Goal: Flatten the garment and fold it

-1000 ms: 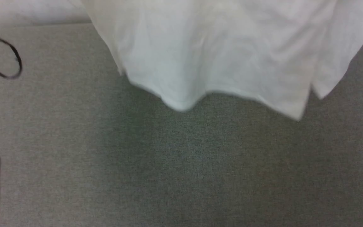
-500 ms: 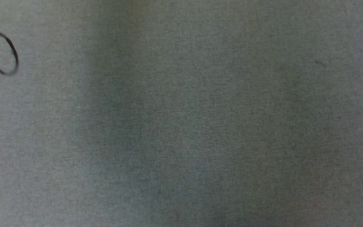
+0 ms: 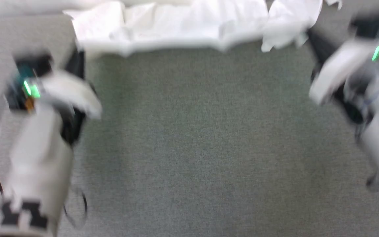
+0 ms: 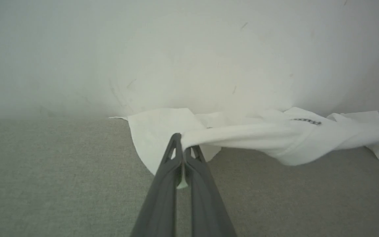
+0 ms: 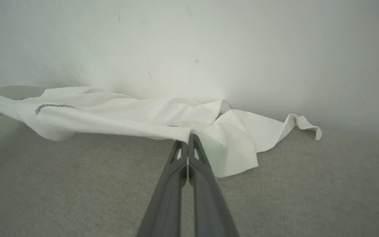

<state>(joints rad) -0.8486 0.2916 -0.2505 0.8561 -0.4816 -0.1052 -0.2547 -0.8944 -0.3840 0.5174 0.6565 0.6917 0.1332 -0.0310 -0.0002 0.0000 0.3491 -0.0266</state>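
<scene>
Pinched at mid-frame by the left tool [image 4: 184, 145] and the right tool [image 5: 187, 142], the garment [image 4: 275, 138] should be drawn evenly taut before lowering.

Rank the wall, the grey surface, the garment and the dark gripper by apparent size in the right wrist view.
Wall and grey surface: largest, too alike to rank.
Then the garment.
Smallest: the right gripper, though nearness to the camera enlarges it.
</scene>
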